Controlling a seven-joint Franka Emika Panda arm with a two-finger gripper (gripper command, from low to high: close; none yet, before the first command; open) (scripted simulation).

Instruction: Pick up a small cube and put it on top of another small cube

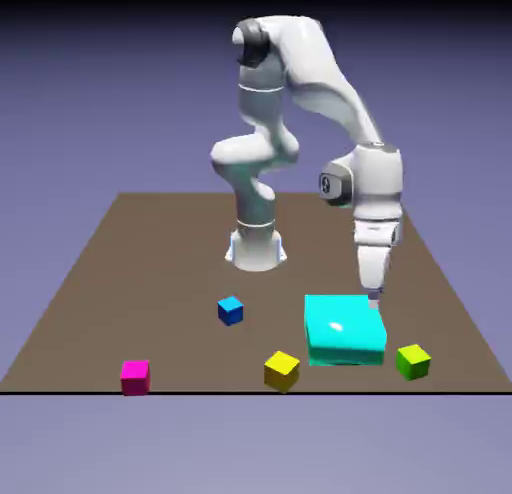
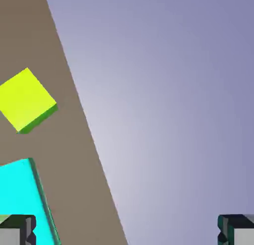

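Note:
The small lime-green cube (image 1: 413, 361) sits near the table's front edge at the exterior view's right, just right of the big cyan block (image 1: 343, 329). In the hand view the same lime-green cube (image 2: 26, 100) lies at the upper left on the brown table, with the cyan block's corner (image 2: 20, 199) at the lower left. My gripper (image 1: 374, 295) hangs above the far right corner of the cyan block, pointing down. Its fingertips (image 2: 17, 229) stand far apart at the hand view's bottom corners, open, with nothing between them.
A small yellow cube (image 1: 282, 370) lies left of the cyan block near the front edge. A small blue cube (image 1: 231, 310) sits mid-table and a magenta cube (image 1: 135, 376) at the front left. The table's edge (image 2: 84, 120) runs diagonally through the hand view.

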